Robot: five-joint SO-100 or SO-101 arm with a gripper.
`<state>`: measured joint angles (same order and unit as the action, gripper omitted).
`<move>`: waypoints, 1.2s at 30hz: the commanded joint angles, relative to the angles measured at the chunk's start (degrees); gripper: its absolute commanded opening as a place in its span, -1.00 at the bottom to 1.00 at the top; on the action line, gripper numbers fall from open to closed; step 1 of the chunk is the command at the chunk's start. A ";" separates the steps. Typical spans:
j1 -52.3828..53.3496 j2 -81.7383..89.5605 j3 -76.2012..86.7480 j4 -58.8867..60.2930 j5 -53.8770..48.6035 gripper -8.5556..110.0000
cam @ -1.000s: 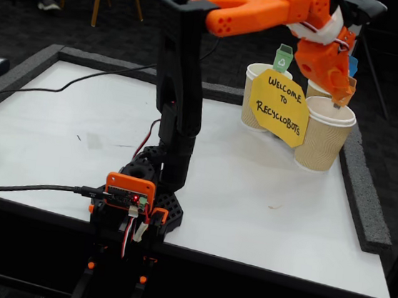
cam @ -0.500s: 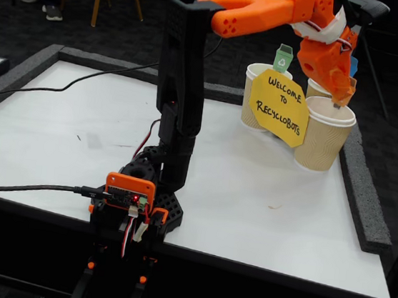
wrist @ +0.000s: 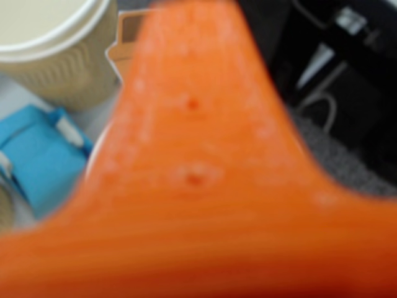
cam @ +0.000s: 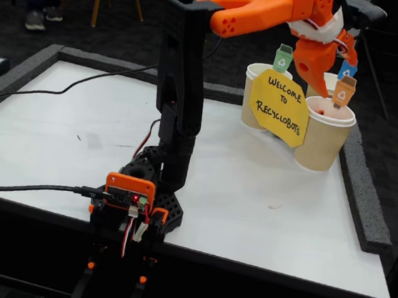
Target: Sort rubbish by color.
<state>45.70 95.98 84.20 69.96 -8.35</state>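
Wrist view: one blurred orange part of the hand (wrist: 205,186) fills most of the frame and hides what lies below it. One tan ribbed cup (wrist: 56,53) shows at the upper left, cut off by the frame edge. One light blue shape (wrist: 43,164) shows at the left; whether it is rubbish or a tag cannot be determined. Whether the hand is wide or narrow cannot be told here.

Fixed view: one arm (cam: 179,103) stands near the front edge of the white worktop (cam: 63,141). Three tan cups are counted at the far right corner: one rear left (cam: 254,98), one rear right largely hidden behind the hand (cam: 330,81), one front right (cam: 322,138). One yellow sign (cam: 281,107) covers parts of them. Three bin tags: green (cam: 283,58), blue (cam: 348,70), orange (cam: 344,91). The hand hangs above the front right cup; its opening cannot be judged. A small orange patch inside that cup may be the orange rubbish (cam: 321,112). No other rubbish is identifiable.
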 commanded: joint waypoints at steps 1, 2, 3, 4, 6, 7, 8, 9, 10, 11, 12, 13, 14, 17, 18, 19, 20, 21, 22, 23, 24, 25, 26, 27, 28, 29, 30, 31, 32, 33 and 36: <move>1.41 10.90 -5.36 -0.09 -1.41 -0.38; 1.41 11.78 -4.83 -0.18 -1.41 -0.45; 1.41 12.92 -4.13 -0.35 -1.41 -0.55; 1.41 14.33 -3.16 -0.70 -1.41 -0.66; 1.32 17.75 0.09 -2.20 -1.41 -0.82; 1.32 19.86 2.29 -2.99 -1.41 -0.85; 1.32 22.32 4.66 -3.52 -1.41 -0.85; 1.32 24.79 6.94 -3.87 -1.41 -0.85; 1.32 27.51 9.40 -4.13 -1.41 -0.85; 1.23 30.32 11.95 -4.31 -1.41 -0.85; 1.23 33.13 14.50 -4.39 -1.41 -0.85; 1.23 36.04 17.05 -4.48 -1.41 -0.85; 1.23 39.37 19.78 -4.57 -1.41 -0.85; 1.23 50.27 28.30 -4.57 -1.41 -0.85; 1.23 54.40 31.11 -4.66 -1.41 -0.85; 1.23 58.45 33.84 -4.83 -1.41 -0.85; 1.23 62.58 36.47 -4.83 -1.41 -0.85; 1.23 66.62 38.76 -4.75 -1.41 -0.85; 1.23 70.14 40.52 -4.13 -1.32 -0.85; 1.14 73.04 41.66 -3.16 -1.14 -0.85; 1.14 75.23 42.54 -2.37 -0.88 -0.85; 1.14 77.17 43.42 -1.49 -0.79 -0.85; 1.14 79.10 44.30 -0.70 -0.79 -0.85; 1.14 81.12 45.26 0.00 -0.79 -0.85; 1.14 82.88 46.23 0.88 -0.79 -0.85; 1.14 84.73 47.11 1.58 -0.79 -0.85; 1.14 86.22 47.90 2.46 -0.79 -0.85; 1.14 87.45 48.25 3.43 -0.79 -0.85; 1.14 88.24 48.60 4.48 -0.79 -0.85; 1.14 88.77 48.69 5.36 -0.79 -0.85; 1.14 89.03 48.96 6.15 -0.79 -0.85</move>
<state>45.70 184.31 134.38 76.03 -8.61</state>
